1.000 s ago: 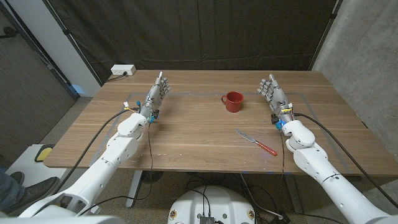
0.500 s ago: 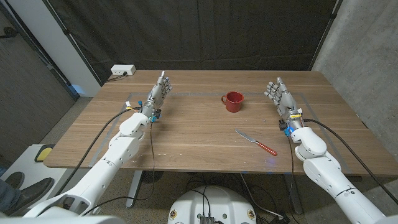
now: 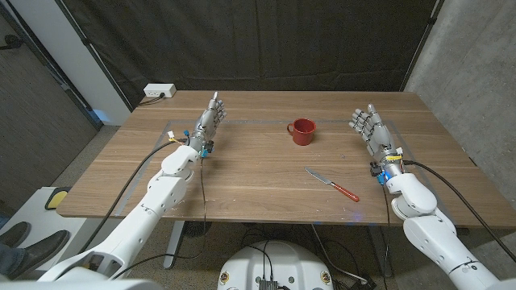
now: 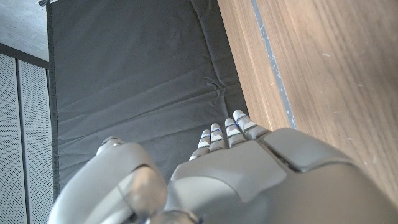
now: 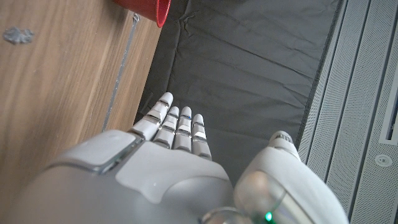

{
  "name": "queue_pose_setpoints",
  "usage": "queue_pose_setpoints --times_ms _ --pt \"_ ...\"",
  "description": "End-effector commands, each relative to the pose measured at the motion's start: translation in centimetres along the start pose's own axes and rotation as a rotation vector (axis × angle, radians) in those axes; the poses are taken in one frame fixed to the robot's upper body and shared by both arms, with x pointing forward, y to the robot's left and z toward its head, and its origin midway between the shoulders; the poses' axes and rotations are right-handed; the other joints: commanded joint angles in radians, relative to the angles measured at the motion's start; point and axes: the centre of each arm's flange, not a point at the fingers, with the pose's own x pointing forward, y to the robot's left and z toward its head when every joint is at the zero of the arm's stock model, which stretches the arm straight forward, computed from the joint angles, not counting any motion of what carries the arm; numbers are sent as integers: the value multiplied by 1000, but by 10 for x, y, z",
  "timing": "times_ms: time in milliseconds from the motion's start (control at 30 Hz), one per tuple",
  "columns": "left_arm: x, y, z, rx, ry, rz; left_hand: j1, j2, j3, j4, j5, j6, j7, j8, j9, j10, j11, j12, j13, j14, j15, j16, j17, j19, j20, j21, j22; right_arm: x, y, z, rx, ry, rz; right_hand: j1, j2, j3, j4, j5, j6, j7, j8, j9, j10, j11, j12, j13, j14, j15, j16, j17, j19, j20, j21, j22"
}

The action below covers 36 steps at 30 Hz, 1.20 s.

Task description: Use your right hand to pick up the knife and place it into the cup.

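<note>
A knife (image 3: pixel 331 184) with a silver blade and a red handle lies on the wooden table (image 3: pixel 258 173), handle towards the front right. A red cup (image 3: pixel 302 130) stands upright behind it, near the table's middle back; its rim (image 5: pixel 163 11) also shows in the right wrist view. My right hand (image 3: pixel 371 130) is raised over the table's right side, fingers extended and apart, holding nothing, to the right of the cup and behind the knife. My left hand (image 3: pixel 208 121) is up at the left back, fingers straight, empty. The palms of both hands show in the wrist views (image 4: pixel 249 180) (image 5: pixel 155 168).
A white power strip (image 3: pixel 160 92) sits at the table's back left corner. Dark curtains hang behind the table. Faint tape lines mark a rectangle on the tabletop (image 3: pixel 242 122). Cables trail from both wrists.
My right hand has moved to the right and a little nearer the front, away from the cup. My left hand has shifted slightly right. Knife and cup have not moved.
</note>
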Motion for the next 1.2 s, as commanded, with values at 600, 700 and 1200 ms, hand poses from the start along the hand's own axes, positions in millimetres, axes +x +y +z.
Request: queue_pose_setpoints --times_ms 600,700,1200 --pt "0 10 2 21 -8 -58 6 -1 -5 -8 1 24 -2 3 5 21 -3 4 -1 23 2 7 3 18 -20 -11 2 -70 42 13 -44 14 -34 19 7 3 -12 -4 52 -12 13 6 53 -19 19 5 63 -24 12 7 57 -44 1 6" --pt "0 8 2 28 -5 -55 7 0 -6 -8 1 26 -2 3 5 25 -5 4 -1 28 -1 7 3 21 -20 -11 2 -76 44 16 -62 17 -24 19 8 3 -13 -5 57 -14 14 6 56 -18 19 5 66 -25 12 7 60 -44 1 6" --pt "7 -7 7 34 -26 -70 10 3 -9 -10 0 44 -2 6 5 39 -7 6 -2 36 1 6 3 27 -19 -16 2 -104 52 25 -187 26 -33 39 29 15 -22 -5 87 -25 19 7 85 -32 25 5 95 -36 13 7 86 -47 0 7"
